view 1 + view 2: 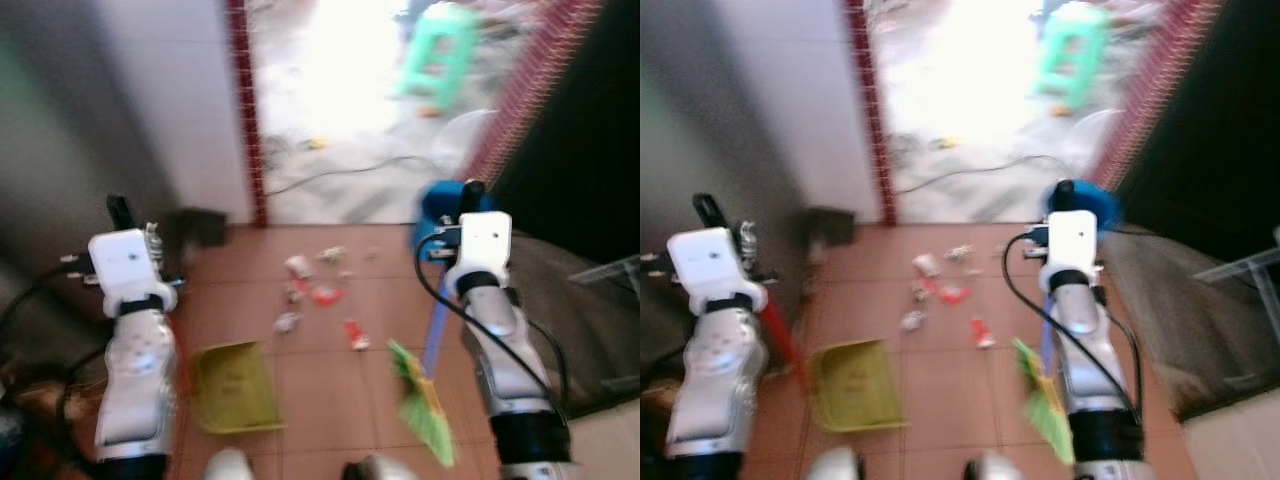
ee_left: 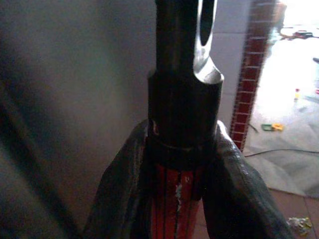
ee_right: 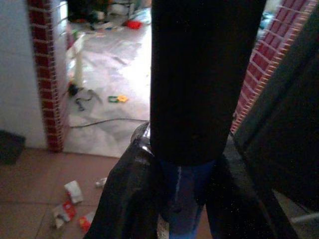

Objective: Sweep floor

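Scraps of red and white litter (image 1: 318,288) lie scattered on the terracotta tiles in front of me. A yellow-green dustpan (image 1: 235,385) rests on the floor at my left. Its red handle (image 1: 780,335) rises into my left gripper (image 2: 177,199), which is shut on it. My right gripper (image 3: 182,194) is shut on the blue handle (image 1: 436,322) of a broom. The broom's green bristles (image 1: 425,408) touch the tiles to the right of the litter. The head views are blurred.
A doorway with a red brick edge (image 1: 245,110) opens onto a bright grey floor with a cable (image 1: 340,170) and a green stool (image 1: 440,50). A grey wall stands at the left with a dark box (image 1: 205,225) at its foot. Dark covered furniture (image 1: 585,290) is at the right.
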